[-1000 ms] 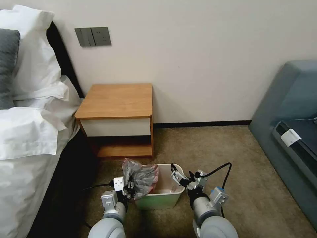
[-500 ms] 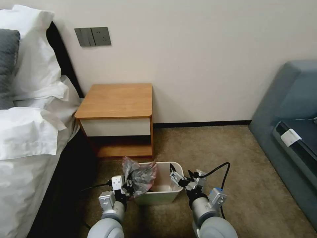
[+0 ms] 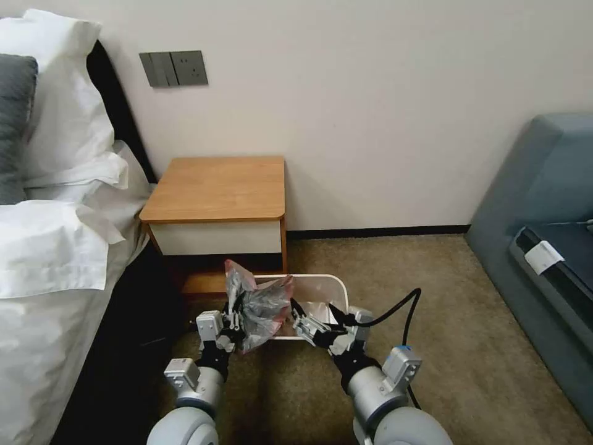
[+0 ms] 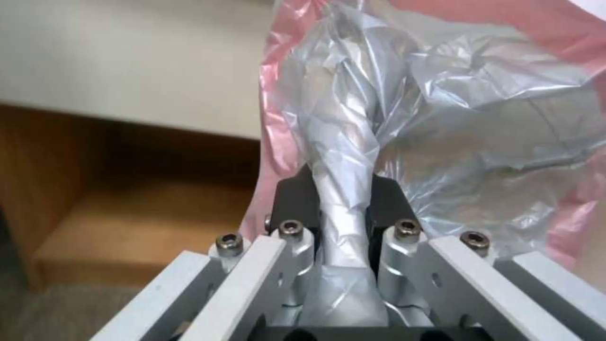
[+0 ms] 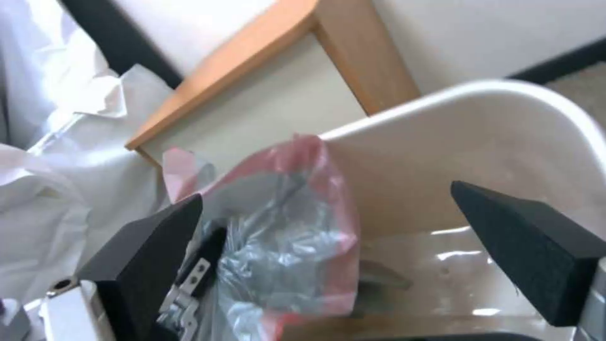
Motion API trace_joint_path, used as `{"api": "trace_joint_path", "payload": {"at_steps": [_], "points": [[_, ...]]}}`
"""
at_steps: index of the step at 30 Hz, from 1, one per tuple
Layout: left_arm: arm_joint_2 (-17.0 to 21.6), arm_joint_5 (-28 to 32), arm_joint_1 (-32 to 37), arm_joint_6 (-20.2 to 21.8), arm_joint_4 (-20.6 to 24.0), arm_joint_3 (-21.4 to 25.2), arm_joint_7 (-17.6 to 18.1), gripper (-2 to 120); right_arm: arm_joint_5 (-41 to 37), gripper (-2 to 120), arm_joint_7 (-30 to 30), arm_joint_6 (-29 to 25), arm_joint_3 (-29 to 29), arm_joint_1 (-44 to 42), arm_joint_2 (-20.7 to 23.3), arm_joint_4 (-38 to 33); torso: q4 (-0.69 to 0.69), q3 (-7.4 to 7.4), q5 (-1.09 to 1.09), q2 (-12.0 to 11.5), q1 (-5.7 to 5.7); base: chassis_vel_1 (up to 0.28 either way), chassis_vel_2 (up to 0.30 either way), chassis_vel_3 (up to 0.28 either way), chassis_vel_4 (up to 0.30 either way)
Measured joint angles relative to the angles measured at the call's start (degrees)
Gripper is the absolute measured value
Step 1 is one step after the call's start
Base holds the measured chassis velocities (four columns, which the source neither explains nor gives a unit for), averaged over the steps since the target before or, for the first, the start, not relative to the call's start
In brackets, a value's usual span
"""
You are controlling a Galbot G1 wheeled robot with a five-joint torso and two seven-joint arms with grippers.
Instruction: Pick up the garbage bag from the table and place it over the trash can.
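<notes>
The bag (image 3: 258, 309), bunched and unopened, hangs at the can's (image 3: 336, 289) near-left rim, pinched in the left end effector (image 3: 233, 322). The right end effector (image 3: 301, 320) gapes beside it; spreading the mouth looks due next.

You are looking at a plain cream wall (image 3: 383, 111) carrying a grey switch-and-socket plate (image 3: 173, 68), with a dark skirting board (image 3: 377, 233) running along a brownish carpet (image 3: 482, 371). White bedding (image 3: 55, 247) and pillows (image 3: 55, 93) are lying to your left, and a blue-grey sofa (image 3: 543, 185) is standing to your right.
</notes>
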State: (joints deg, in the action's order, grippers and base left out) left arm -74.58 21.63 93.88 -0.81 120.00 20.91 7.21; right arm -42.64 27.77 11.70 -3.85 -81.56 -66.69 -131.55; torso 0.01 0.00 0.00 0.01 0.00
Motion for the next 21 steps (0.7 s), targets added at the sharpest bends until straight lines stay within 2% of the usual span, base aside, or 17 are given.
{"api": "trace_joint_path", "payload": {"at_steps": [9, 21], "points": [[-0.1, -5.0, 2.3, -2.4, 1.7, 0.8, -2.3, 9, -1.0, 100, 2.6, 2.6, -3.2, 7.1, 0.0, 4.7, 0.0, 0.0, 0.01, 0.0, 0.0, 0.0, 0.0, 0.0, 0.0], [-0.4, -6.6, 3.3, -4.3, 2.8, 1.5, -3.2, 9, -4.4, 99, 5.3, 4.2, -6.6, 12.7, -2.3, 9.1, 0.0, 0.0, 0.0, 0.0, 0.0, 0.0, 0.0, 0.0, 0.0]]}}
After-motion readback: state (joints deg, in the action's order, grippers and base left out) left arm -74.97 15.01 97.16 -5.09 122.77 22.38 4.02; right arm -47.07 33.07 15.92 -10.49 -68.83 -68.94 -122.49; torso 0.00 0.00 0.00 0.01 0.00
